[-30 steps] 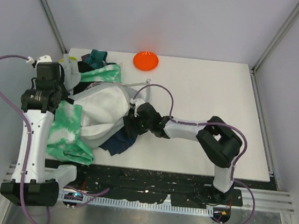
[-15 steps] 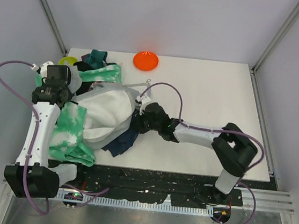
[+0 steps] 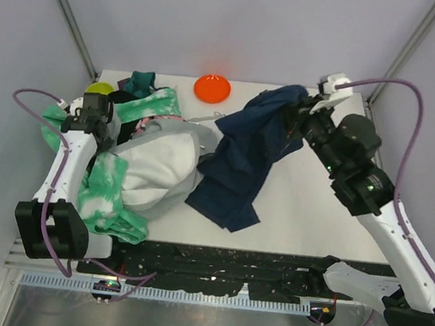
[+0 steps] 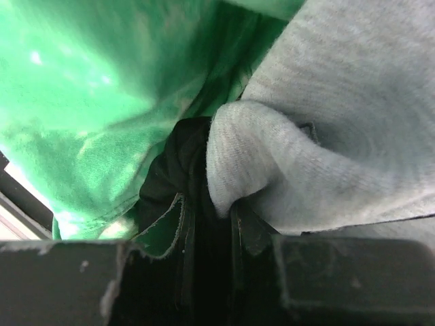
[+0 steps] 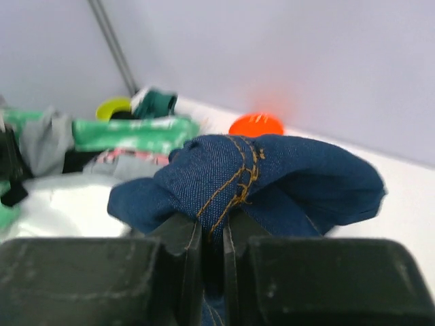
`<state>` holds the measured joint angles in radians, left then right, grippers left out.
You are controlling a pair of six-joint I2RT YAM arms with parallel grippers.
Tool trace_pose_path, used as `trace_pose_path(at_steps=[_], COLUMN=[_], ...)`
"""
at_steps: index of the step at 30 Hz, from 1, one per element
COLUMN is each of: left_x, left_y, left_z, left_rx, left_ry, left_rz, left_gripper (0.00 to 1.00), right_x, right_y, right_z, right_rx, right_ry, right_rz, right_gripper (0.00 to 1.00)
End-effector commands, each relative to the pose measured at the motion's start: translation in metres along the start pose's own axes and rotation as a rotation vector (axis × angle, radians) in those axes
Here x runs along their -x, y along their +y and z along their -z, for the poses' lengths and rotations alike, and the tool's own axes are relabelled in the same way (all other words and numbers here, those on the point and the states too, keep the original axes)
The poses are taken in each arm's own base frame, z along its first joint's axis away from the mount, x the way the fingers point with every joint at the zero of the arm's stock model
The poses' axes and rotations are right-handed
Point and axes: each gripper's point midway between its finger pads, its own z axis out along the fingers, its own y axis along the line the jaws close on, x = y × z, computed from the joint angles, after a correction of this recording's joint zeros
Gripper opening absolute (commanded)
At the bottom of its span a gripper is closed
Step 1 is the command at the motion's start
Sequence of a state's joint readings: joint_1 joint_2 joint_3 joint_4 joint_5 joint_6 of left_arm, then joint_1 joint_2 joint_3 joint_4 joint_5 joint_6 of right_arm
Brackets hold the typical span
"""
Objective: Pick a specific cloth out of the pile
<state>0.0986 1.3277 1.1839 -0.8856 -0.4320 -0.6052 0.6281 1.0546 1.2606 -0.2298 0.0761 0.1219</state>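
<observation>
Top external view: the right claw point(image 3: 300, 111) holds the navy denim cloth point(image 3: 242, 158) up near the desk's point(image 3: 322, 214) far edge. The cloth's tail trails down beside the pile point(image 3: 153, 171), and bare desk lies to the right. The wrist views show the grips up close: the right claw is pinched on an orange-stitched seam, and the left claw point(image 4: 209, 234) is clamped on a grey garment point(image 4: 326, 122) fold.

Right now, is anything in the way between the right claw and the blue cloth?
No. The right gripper is shut on the cloth, holding one end up. The rest hangs to the table, its edge at the pile.
</observation>
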Motion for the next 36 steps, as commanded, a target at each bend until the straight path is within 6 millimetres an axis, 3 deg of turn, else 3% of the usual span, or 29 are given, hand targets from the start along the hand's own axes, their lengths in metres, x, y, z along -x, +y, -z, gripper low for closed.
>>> trace_pose_path(at_steps=[1,6,11,15,17,19,21,22,23,24,25,26,29,30,31,32,33,34,36], left_x=[-0.009,-0.005,-0.003,0.003,0.006,0.008,0.006,0.007,0.008,0.009,0.011,0.013,0.017,0.018,0.019,0.019,0.02,0.019,0.017], left_y=[0.016,0.028,0.021,0.006,0.0,0.001,-0.002,-0.002,0.0,0.001,0.004,0.007,0.011,0.012,0.013,0.013,0.012,0.012,0.012], left_z=[-0.011,-0.009,-0.001,0.02,0.036,0.049,0.067,0.075,0.083,0.091,0.101,0.113,0.143,0.151,0.161,0.168,0.177,0.184,0.195], left_rx=[0.097,0.17,0.116,0.011,-0.039,-0.068,-0.115,-0.135,-0.153,-0.171,-0.193,-0.228,-0.337,-0.369,-0.411,-0.45,-0.496,-0.535,-0.597], left_ry=[0.022,0.018,0.005,-0.045,-0.08,-0.11,-0.141,-0.158,-0.173,-0.194,-0.217,-0.242,-0.309,-0.329,-0.354,-0.369,-0.392,-0.41,-0.428], left_rz=[-0.005,-0.026,-0.03,-0.049,-0.051,-0.038,-0.038,-0.033,-0.025,-0.012,0.002,0.017,0.051,0.061,0.078,0.087,0.097,0.104,0.098], left_gripper=[0.0,0.0,0.0,0.23,0.35,0.57,0.66,0.7,0.76,0.84,0.97,1.0,1.0,1.0,1.0,1.0,1.0,1.0,1.0], right_x=[0.118,0.18,0.224,0.244,0.242,0.231,0.21,0.186,0.181,0.151,0.143,0.107,0.025,-0.024,-0.044,-0.089,-0.108,-0.147,-0.184], right_y=[-0.028,-0.058,-0.082,-0.099,-0.111,-0.12,-0.13,-0.139,-0.142,-0.151,-0.154,-0.163,-0.188,-0.195,-0.204,-0.214,-0.219,-0.224,-0.225], right_z=[0.053,0.078,0.099,0.107,0.102,0.095,0.084,0.073,0.074,0.06,0.063,0.052,0.033,0.023,0.023,0.021,0.021,0.019,0.011], right_rx=[-0.153,-0.313,-0.45,-0.534,-0.578,-0.593,-0.598,-0.606,-0.597,-0.596,-0.593,-0.598,-0.613,-0.612,-0.642,-0.684,-0.703,-0.725,-0.712], right_ry=[-0.263,-0.348,-0.417,-0.441,-0.421,-0.389,-0.341,-0.287,-0.294,-0.241,-0.25,-0.207,-0.111,-0.04,-0.018,0.036,0.054,0.11,0.202], right_rz=[0.084,0.158,0.206,0.237,0.246,0.239,0.217,0.208,0.178,0.165,0.125,0.077,-0.032,-0.103,-0.158,-0.243,-0.273,-0.34,-0.367], right_gripper=[0.06,0.05,0.05,0.05,0.05,0.05,0.05,0.06,0.05,0.05,0.05,0.05,0.05,0.06,0.05,0.06,0.2,0.3,0.37])
